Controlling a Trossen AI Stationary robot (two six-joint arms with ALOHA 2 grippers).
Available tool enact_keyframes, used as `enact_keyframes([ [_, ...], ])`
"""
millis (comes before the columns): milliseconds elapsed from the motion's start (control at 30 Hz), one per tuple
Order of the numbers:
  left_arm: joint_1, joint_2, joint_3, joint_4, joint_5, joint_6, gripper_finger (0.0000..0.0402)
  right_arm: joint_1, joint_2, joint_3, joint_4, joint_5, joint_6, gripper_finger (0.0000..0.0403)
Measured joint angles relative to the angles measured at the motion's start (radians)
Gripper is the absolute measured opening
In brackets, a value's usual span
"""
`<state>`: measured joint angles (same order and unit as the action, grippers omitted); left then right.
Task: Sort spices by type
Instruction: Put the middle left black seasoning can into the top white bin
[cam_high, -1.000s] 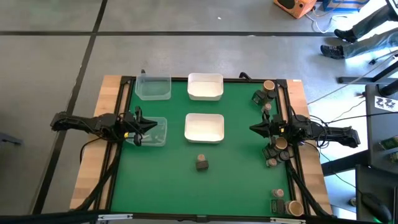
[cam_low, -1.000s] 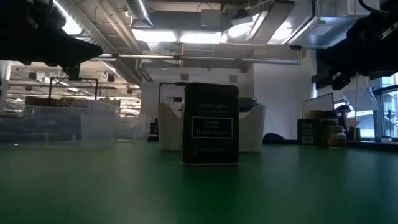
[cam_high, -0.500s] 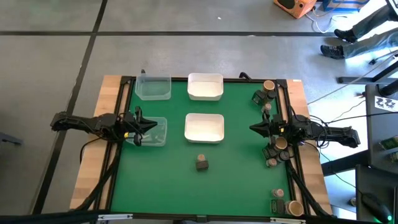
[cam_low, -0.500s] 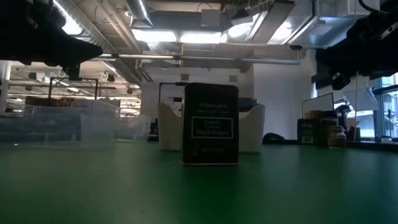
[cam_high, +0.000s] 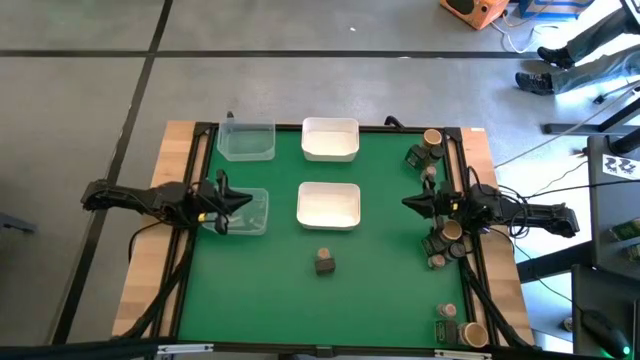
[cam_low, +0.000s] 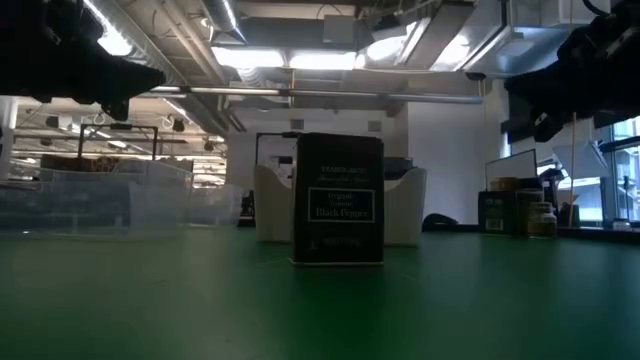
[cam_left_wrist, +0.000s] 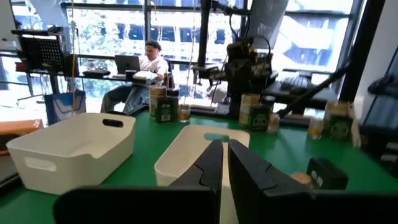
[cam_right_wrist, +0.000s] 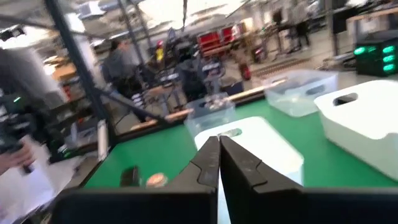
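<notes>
Both pincers hover closed and empty at opposite edges of the green surface: the left pincer sits above a clear plastic tub at the left edge, and the right pincer sits at the right edge, its fingers pressed together in its wrist view. 1 dark grey tin of black pepper stands upright and alone near the middle of the surface, just in front of the nearer of 2 white trays; the farther white tray sits at the back beside a second clear tub. Remaining spices cluster along the right edge: jars at the back right, a group beside the right pincer, and more at the front right corner. Sorting looks barely begun, as both trays appear empty. For a clean first pick, the right pincer should probably open fully, descend squarely over 1 jar, close on its sides without bumping neighbours, and lift straight up before carrying it to a tray.
</notes>
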<state>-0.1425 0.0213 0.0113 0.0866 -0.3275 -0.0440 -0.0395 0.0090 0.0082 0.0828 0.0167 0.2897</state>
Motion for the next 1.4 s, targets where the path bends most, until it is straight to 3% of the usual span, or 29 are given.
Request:
enact_keyframes([
  [200,0.0,0.0,0.0,0.098,-0.001,-0.092,0.0015,0.0,0.012,0.0,0.095,-0.007,0.041,0.0014],
  [433,0.0,0.0,0.0,0.142,0.0,-0.02,0.0015,0.001,0.151,0.003,0.261,-0.036,0.073,0.0014],
  [767,0.0,0.0,0.0,0.14,0.0,-0.026,0.0015,0.006,0.577,0.214,0.275,-0.143,-0.023,0.0014],
  [1200,0.0,0.0,0.0,0.138,0.001,-0.027,0.0015,0.242,1.115,0.561,0.249,-0.123,-0.188,0.0014],
  [1400,0.0,0.0,0.0,0.133,0.002,-0.027,0.0015,0.279,1.297,0.666,0.251,-0.123,-0.185,0.0014],
])
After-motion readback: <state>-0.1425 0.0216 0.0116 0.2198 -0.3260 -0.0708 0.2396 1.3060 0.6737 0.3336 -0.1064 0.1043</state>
